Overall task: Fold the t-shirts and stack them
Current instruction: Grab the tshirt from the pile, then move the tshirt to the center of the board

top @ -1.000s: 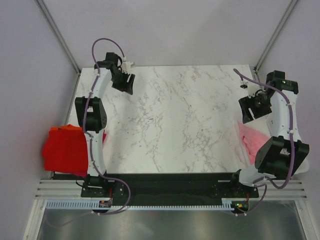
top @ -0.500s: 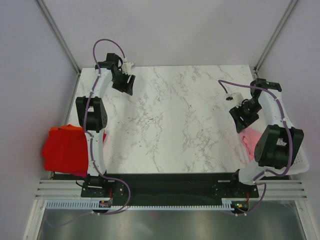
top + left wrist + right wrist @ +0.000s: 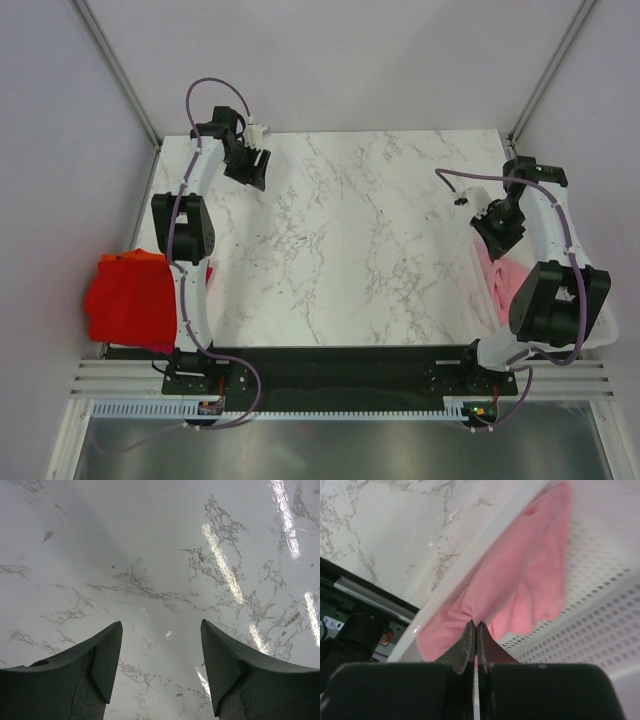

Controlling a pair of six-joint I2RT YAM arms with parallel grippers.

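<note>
Right pincer (image 3: pixel 474 626) now clamped tight, its jaws wide a second ago; arm swung inward over table edge. Left pincer (image 3: pixel 160 625) unchanged: jaws spread wide, nothing held, glossy grey-veined white marble tabletop (image 3: pixel 150 555) beneath.

Soft light pink cloth t-shirt (image 3: pixel 520 590) bunched and pinched at right pincer's tips. Cloth fans out ahead in smooth folds, lying inside white perforated plastic basket (image 3: pixel 600 605).

Flat bright red folded t-shirt (image 3: pixel 125 300), with orange t-shirt (image 3: pixel 135 258) at its far edge, lies well behind left pincer, beside that arm's base.
</note>
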